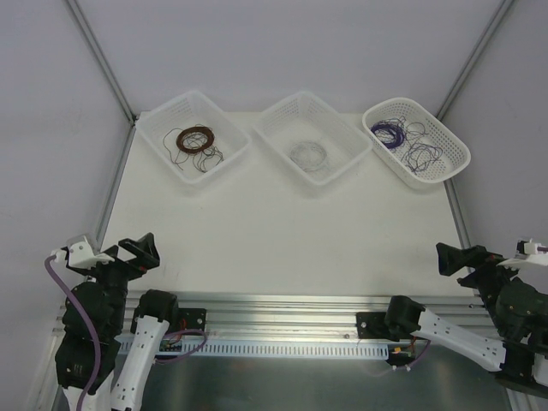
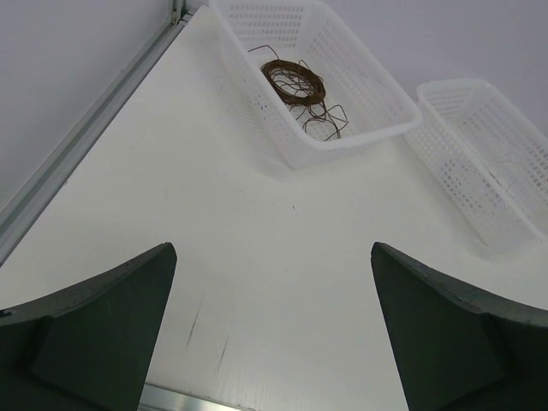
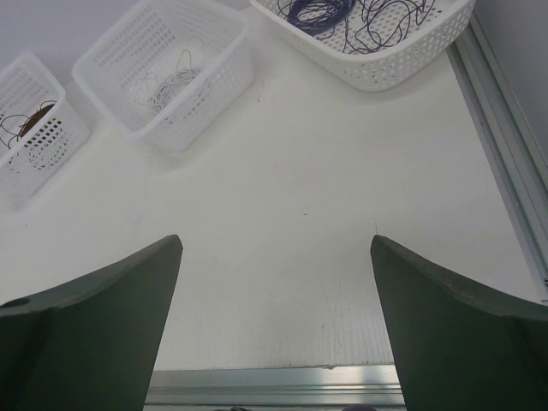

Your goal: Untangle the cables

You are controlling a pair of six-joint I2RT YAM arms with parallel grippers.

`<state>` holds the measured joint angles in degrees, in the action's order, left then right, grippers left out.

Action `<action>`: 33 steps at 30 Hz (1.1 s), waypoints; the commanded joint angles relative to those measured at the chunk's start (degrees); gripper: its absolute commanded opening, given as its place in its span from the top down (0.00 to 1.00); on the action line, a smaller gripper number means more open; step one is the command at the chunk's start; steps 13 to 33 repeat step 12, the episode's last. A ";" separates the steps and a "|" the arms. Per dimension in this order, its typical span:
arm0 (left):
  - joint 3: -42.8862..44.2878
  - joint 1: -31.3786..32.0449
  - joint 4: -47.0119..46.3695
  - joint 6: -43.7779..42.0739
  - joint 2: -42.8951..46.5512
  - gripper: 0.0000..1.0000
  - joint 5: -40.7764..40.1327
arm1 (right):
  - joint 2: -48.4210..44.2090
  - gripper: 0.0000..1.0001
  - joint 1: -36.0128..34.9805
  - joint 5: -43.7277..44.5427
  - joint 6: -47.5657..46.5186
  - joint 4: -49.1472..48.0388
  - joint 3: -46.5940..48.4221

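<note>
The cables (image 1: 419, 152) are a loose scribble of thin purple and dark wires in the right-hand white basket (image 1: 458, 147) at the far right of the table. In the right wrist view the cables (image 3: 390, 21) lie beside a wound purple coil (image 3: 315, 10). My left gripper (image 1: 139, 253) hovers open over the near left of the table, with nothing between its fingers (image 2: 103, 317). Open and empty as well, my right gripper (image 1: 452, 259) sits at the near right, far from the basket. Both sets of jaws stand wide apart over bare table.
A left basket (image 1: 163, 128) holds a wound brown coil (image 1: 195, 139) with loose brown strands. The middle basket (image 1: 282, 116) holds a whitish coil (image 1: 308, 156). Metal rails run along the left, right and near table edges.
</note>
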<state>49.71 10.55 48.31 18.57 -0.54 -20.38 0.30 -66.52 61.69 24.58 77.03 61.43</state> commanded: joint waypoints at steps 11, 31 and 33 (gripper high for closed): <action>-2.16 0.35 -3.84 1.91 0.27 0.01 -0.45 | -0.82 0.03 -0.19 -0.08 -1.55 -0.83 -1.84; -2.16 0.35 -3.76 1.82 0.36 0.01 -0.54 | -0.74 0.03 -0.19 -0.08 -1.55 -0.92 -1.93; -2.16 0.35 -3.76 1.82 0.36 0.01 -0.54 | -0.74 0.03 -0.19 -0.08 -1.55 -0.92 -1.93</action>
